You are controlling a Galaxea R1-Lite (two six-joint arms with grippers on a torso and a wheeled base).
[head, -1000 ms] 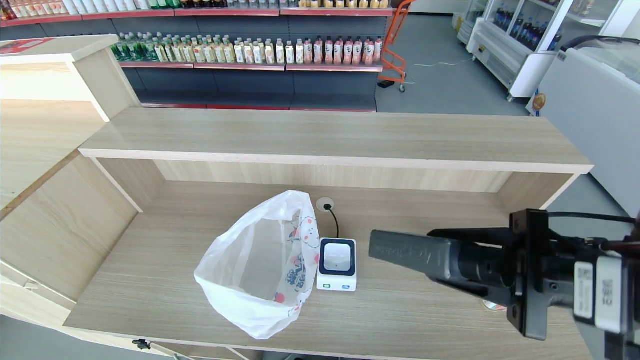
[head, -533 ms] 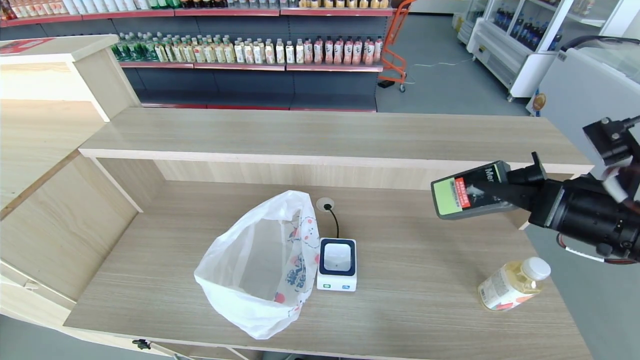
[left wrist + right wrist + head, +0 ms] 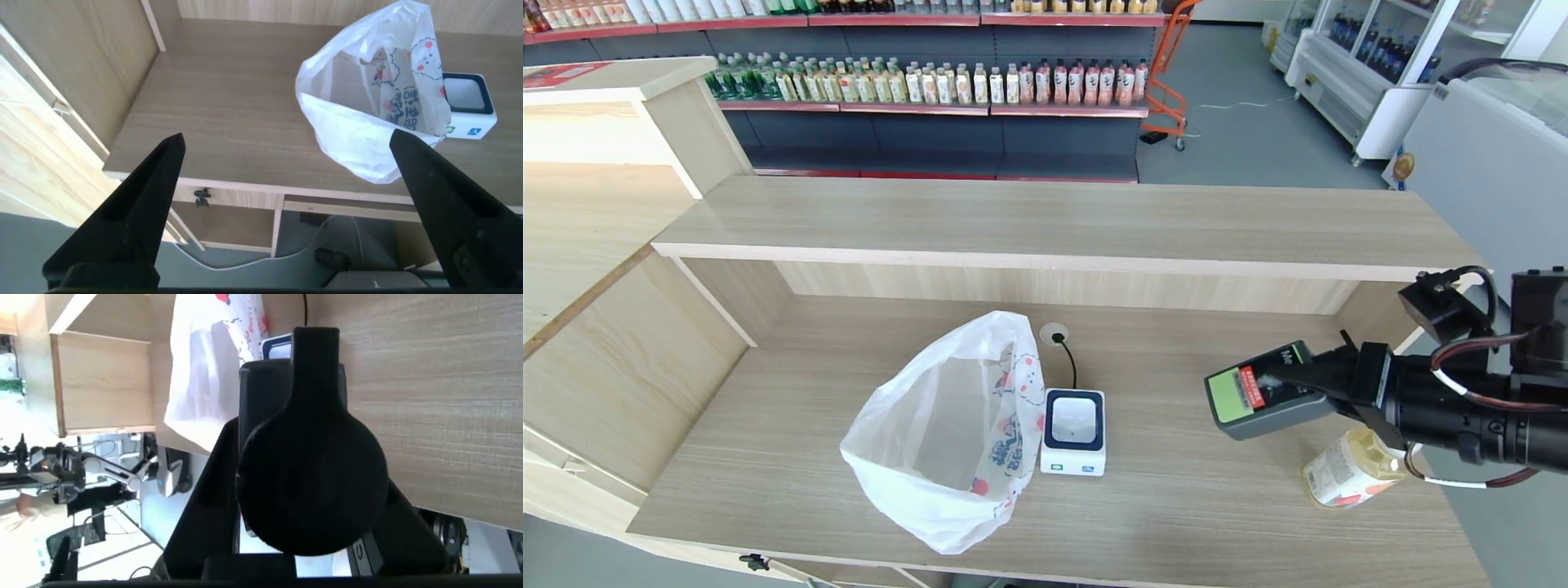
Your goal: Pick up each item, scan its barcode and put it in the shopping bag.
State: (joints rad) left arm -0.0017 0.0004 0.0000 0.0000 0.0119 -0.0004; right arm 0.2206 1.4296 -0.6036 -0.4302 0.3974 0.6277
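Observation:
My right gripper is shut on a dark box with a green and red end label. It holds the box in the air at the counter's right, its labelled end turned toward the scanner. Just below it a yellowish bottle with a white cap stands on the counter. The white shopping bag stands open left of the scanner. In the right wrist view the box covers the middle, with the bag beyond. My left gripper is open over the counter's front edge, near the bag.
The work surface is a recessed wooden counter with a raised ledge behind and side walls. The scanner's cable runs to a hole at the back. Store shelves and freezers stand beyond.
My right arm swung the box up and to the right, away from the camera, then came down and slightly left, so it now hangs just over the bottle.

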